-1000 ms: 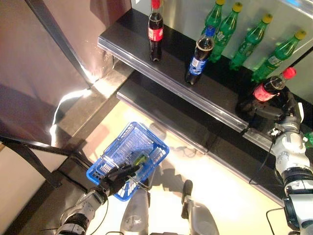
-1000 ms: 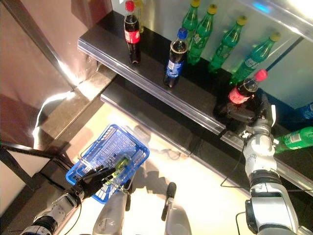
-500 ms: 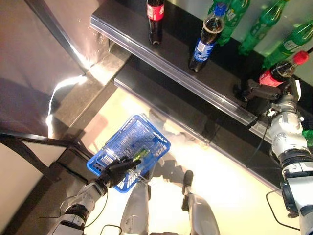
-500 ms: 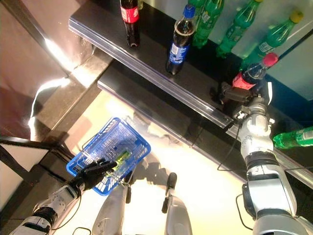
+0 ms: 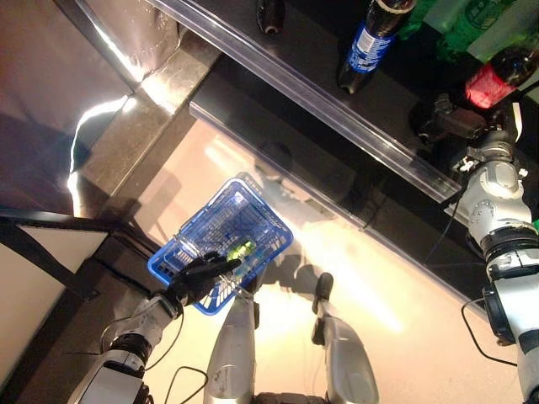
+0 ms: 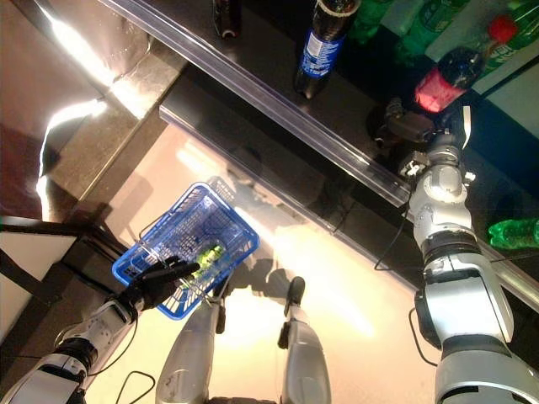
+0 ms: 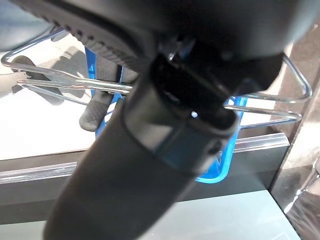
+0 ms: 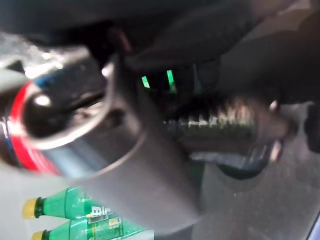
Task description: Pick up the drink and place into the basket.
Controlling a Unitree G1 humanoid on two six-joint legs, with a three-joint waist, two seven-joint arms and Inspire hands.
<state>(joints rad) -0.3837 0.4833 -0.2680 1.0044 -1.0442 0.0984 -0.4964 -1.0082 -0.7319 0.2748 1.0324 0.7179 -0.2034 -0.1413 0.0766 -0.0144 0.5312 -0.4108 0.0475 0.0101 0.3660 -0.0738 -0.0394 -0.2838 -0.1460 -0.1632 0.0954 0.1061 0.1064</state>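
The drink is a dark cola bottle [image 5: 497, 80] with a red label, leaning at the right end of the black shelf [image 5: 337, 114]. My right hand [image 5: 448, 126] is closing round its lower part; the right wrist view shows the red label [image 8: 17, 135] just past the thumb [image 8: 145, 165]. The blue wire-handled basket [image 5: 221, 240] hangs low on the left, above the floor. My left hand [image 5: 198, 278] grips its wire handle [image 7: 65, 85] at the near rim. A green bottle [image 5: 240, 250] lies inside the basket.
A blue-labelled cola bottle [image 5: 369, 42] and the base of another dark bottle [image 5: 269, 13] stand further left on the shelf. A green bottle [image 6: 514, 231] lies on the same shelf at the right. Two green bottles [image 8: 75, 220] show behind the right hand.
The camera has tilted down, so the shelf has slid towards the top of the view. The left hand keeps its hold and the right hand has begun to close; the cola bottle stays at the shelf's right end.
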